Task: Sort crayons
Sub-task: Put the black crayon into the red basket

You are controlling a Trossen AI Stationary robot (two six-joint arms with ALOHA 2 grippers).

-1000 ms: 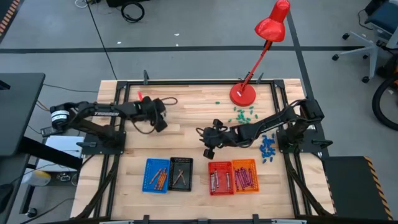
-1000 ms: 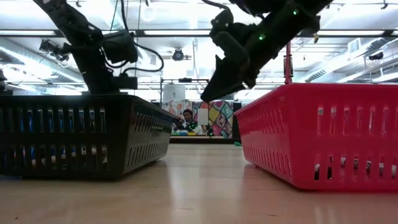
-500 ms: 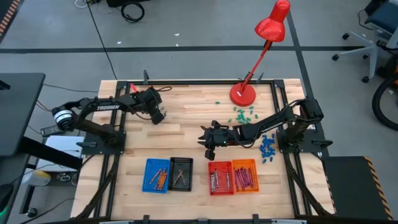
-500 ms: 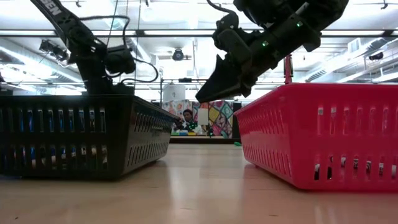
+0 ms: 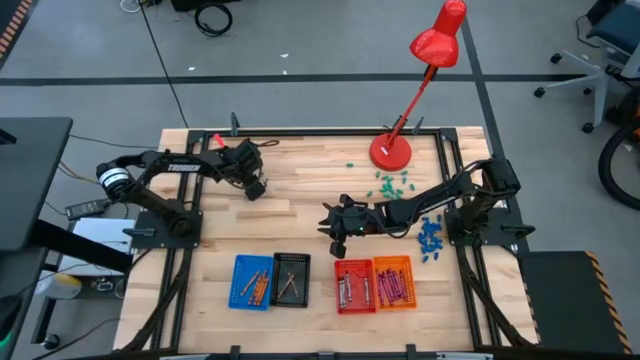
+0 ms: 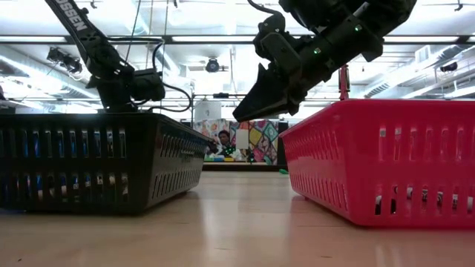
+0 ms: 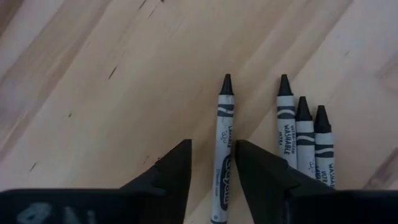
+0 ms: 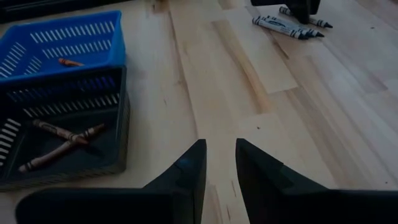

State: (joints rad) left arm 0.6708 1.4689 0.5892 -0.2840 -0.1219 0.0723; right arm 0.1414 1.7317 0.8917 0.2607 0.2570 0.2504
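Straddling one grey-white crayon (image 7: 222,149) on the bare wood, the left gripper (image 7: 212,171) keeps its fingers spread, the stick lying in the gap between them; three more grey-white crayons (image 7: 303,137) lie side by side just beside it; the right gripper (image 5: 335,232) hangs above the table middle, fingers slightly parted and holding nothing; near the front edge a blue basket (image 5: 251,282), black basket (image 5: 291,278), red basket (image 5: 354,285) and orange basket (image 5: 394,282) hold sorted crayons.
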